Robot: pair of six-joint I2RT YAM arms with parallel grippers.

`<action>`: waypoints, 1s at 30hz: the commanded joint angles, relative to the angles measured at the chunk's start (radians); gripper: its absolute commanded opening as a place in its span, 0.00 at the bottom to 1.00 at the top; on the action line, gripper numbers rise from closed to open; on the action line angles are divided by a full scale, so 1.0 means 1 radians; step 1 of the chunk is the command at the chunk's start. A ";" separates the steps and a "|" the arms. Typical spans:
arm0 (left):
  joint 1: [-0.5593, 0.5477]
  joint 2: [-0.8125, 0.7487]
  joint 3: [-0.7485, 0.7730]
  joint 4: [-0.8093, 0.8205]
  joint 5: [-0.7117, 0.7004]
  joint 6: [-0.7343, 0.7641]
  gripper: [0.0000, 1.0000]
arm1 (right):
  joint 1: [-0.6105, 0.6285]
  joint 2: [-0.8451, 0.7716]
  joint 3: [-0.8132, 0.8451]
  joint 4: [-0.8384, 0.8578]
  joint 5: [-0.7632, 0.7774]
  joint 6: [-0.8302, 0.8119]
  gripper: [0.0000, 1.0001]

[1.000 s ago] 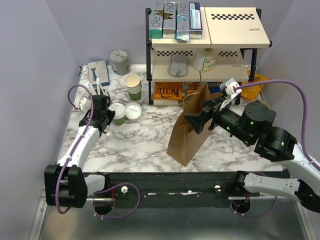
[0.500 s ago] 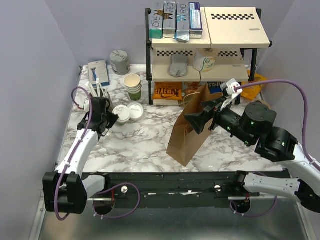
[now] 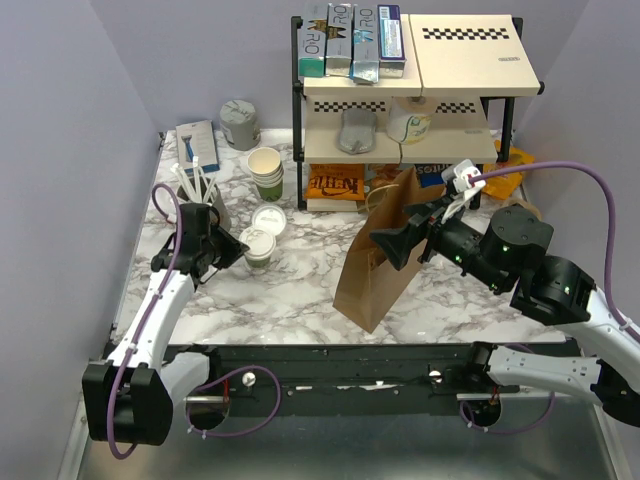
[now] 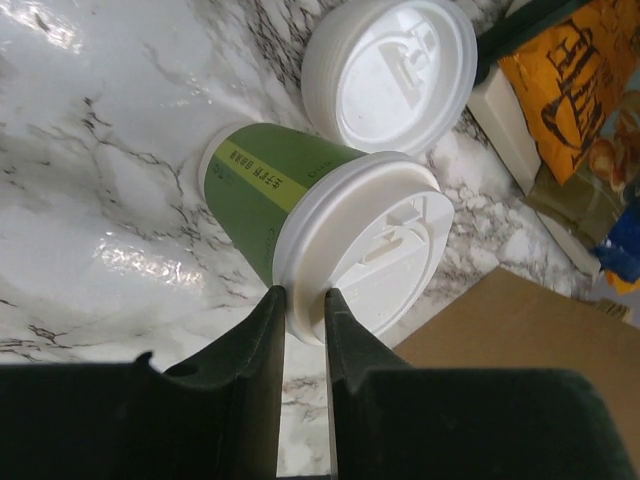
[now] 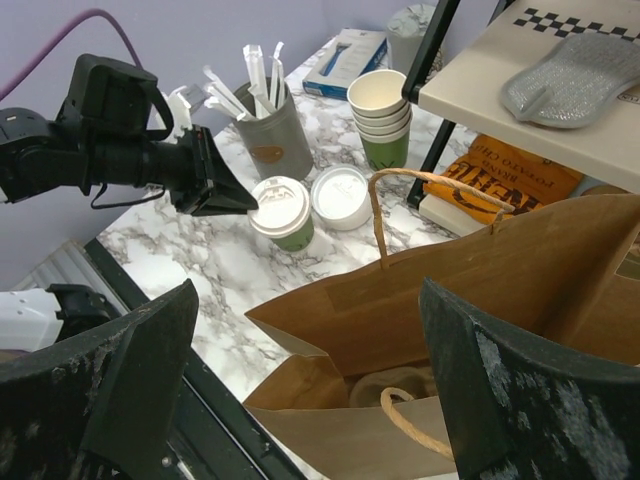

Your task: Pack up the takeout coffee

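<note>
Pinches takeout coffee (image 4: 285, 195) by the lid rim, left gripper (image 4: 304, 300) narrowed to a slit; cup standing on the bench (image 4: 100, 150), well left of the paper bag (image 3: 375, 270). Holds right gripper (image 3: 405, 228) wide at the bag's mouth. Risks popping the lid off or tipping on lifting.

The left gripper (image 4: 303, 296) hides part of the takeout coffee (image 4: 318, 222); the paper bag (image 4: 512, 342) is cropped.

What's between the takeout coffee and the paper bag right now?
Nothing: just bare marble tabletop between the takeout coffee and the paper bag, seen in the top view and the right wrist view.
</note>
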 commanded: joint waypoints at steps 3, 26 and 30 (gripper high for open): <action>0.005 -0.042 0.005 -0.055 0.258 0.123 0.04 | 0.007 0.004 0.013 -0.012 -0.005 -0.027 1.00; -0.083 -0.036 0.033 -0.285 0.474 0.495 0.14 | 0.071 0.589 0.673 -0.528 -0.509 -0.444 1.00; -0.083 -0.042 0.057 -0.300 0.401 0.474 0.41 | 0.094 0.714 0.731 -0.549 -0.464 -0.456 1.00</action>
